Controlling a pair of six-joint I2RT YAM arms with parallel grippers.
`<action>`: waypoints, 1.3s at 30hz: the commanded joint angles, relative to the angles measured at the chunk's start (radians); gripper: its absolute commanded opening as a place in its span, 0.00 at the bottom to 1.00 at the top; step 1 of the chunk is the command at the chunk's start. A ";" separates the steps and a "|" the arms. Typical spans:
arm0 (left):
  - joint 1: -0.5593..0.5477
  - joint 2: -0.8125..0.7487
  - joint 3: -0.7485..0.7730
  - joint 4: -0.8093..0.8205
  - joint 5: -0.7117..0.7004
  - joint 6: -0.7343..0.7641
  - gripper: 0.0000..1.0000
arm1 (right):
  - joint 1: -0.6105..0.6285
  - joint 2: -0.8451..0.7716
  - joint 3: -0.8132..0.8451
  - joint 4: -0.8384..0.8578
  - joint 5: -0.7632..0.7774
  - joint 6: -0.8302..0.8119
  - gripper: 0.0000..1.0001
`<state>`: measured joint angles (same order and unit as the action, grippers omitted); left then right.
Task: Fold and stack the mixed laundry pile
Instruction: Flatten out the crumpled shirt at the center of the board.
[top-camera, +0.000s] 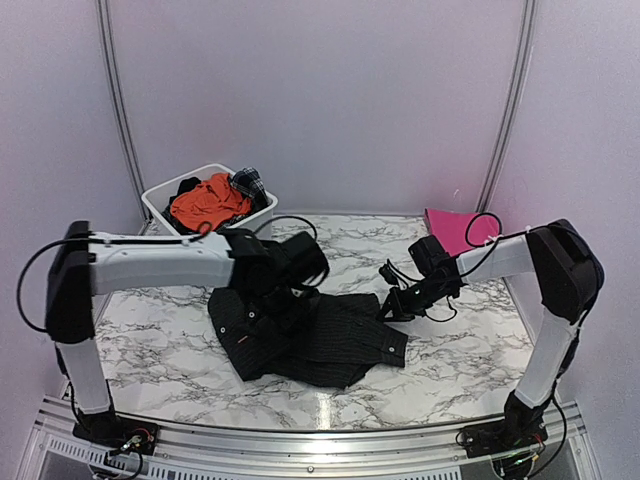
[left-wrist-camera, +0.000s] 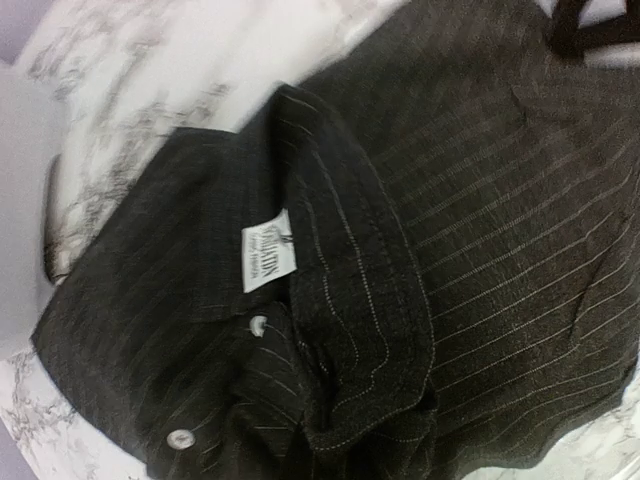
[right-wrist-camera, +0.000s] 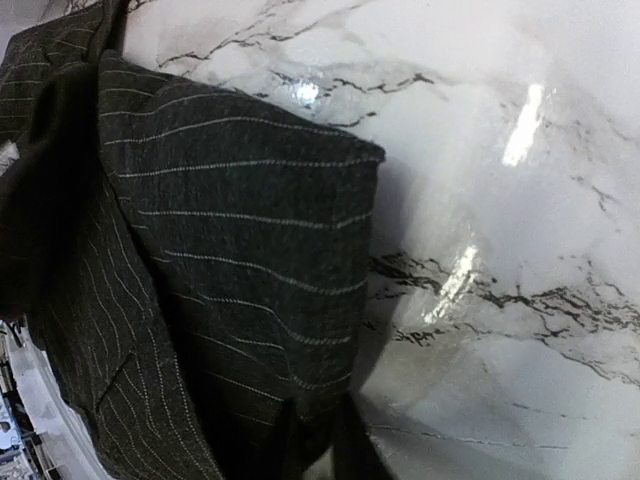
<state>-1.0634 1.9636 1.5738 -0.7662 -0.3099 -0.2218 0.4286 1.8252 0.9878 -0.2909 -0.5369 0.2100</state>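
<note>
Your left gripper (top-camera: 288, 298) is closed tight over the black pinstriped shirt (top-camera: 340, 345); right gripper (top-camera: 390, 307): cannot tell. Risk: a thin pinch slips when you lift.

White marble table (top-camera: 150, 330), carrying black pinstriped shirt (top-camera: 330, 345) in middle, white tub (top-camera: 255, 217) far left, pink cloth (top-camera: 450, 230) far right.

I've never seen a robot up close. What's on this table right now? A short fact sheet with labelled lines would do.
surface: white marble-patterned table
centre: black pinstriped shirt, lying crumpled
far left: white plastic tub holding an orange garment and a small dark plaid piece
far right: magenta-pink cloth, lying flat
left tool: shut, low over the shirt
right tool: at the shirt's right edge, grip unclear
</note>
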 joint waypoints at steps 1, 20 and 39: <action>0.059 -0.343 -0.163 0.104 -0.074 -0.148 0.00 | 0.007 0.021 -0.018 -0.068 0.076 0.019 0.00; 0.403 -1.095 -1.079 0.021 0.054 -0.918 0.00 | -0.214 -0.318 -0.090 -0.251 0.178 -0.009 0.00; 0.382 -0.667 -0.569 0.051 0.090 -0.267 0.81 | -0.176 -0.404 -0.002 -0.416 0.099 -0.103 0.68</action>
<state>-0.6758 1.1736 0.9661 -0.6994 -0.2367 -0.6334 0.1867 1.3911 0.9562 -0.6739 -0.3985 0.1505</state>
